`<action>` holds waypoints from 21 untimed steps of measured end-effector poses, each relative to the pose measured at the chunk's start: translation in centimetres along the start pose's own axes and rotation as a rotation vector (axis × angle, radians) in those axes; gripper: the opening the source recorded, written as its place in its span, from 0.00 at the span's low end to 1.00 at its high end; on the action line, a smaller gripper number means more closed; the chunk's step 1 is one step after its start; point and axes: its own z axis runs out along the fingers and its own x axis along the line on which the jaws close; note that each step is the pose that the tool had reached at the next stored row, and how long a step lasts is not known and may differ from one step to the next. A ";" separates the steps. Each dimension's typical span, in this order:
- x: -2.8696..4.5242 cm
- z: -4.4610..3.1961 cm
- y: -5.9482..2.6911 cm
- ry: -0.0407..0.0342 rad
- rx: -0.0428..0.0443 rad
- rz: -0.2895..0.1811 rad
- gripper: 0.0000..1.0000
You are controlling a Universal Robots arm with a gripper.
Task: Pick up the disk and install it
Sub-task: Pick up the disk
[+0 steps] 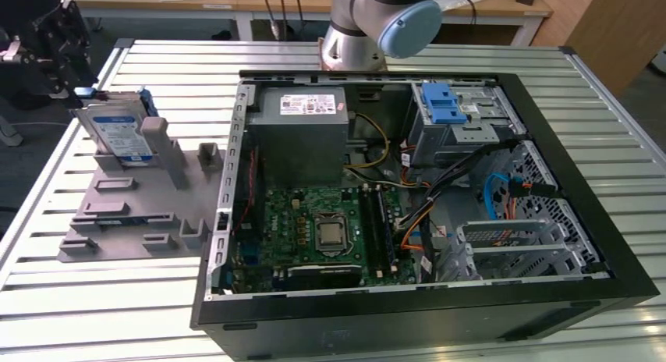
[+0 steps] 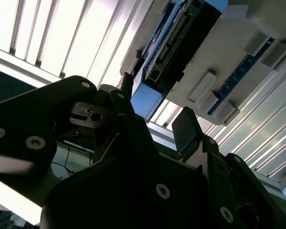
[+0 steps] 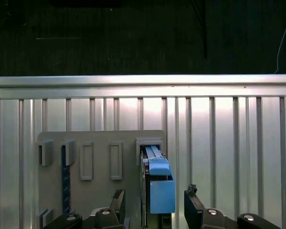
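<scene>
Disk (image 1: 117, 133) upright in slot of grey holder (image 1: 117, 221). In first wrist view its blue end sits betw. the spread fingers (image 3: 118, 199) of the end effector (image 3: 155, 196), w/ gaps either side: released, no contact. Holder on slatted worktop (image 1: 93, 315); open PC case (image 1: 416, 221) beyond holder, well apart from end effector.

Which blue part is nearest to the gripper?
The blue frame of the disk, between the fingers of the open gripper; the blue latch and blue cable lie inside the case.

Silver arm (image 1: 348, 34) with pale-blue joint cap (image 1: 409, 28); black, screw-studded gripper (image 3: 154, 192).
</scene>
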 end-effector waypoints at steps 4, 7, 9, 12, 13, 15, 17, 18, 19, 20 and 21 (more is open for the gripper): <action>0.10 0.43 0.11 -0.0044 -0.0001 -0.015 0.60; 0.12 0.77 0.18 -0.0045 -0.0002 -0.016 0.60; 0.12 0.98 0.21 -0.0045 -0.0003 -0.015 0.60; 0.12 1.36 0.26 -0.0045 -0.0002 -0.015 0.60; 0.13 1.49 0.29 -0.0046 -0.0002 -0.015 0.60; 0.13 1.70 0.33 -0.0051 -0.0002 -0.015 0.58; 0.13 1.85 0.38 -0.0051 -0.0003 -0.015 0.52; 0.14 1.93 0.40 -0.0052 -0.0002 -0.015 0.52; 0.11 2.10 0.41 -0.0053 -0.0004 -0.015 0.52; 0.09 2.16 0.41 -0.0056 -0.0004 -0.015 0.52; 0.06 2.24 0.41 -0.0061 -0.0003 -0.015 0.52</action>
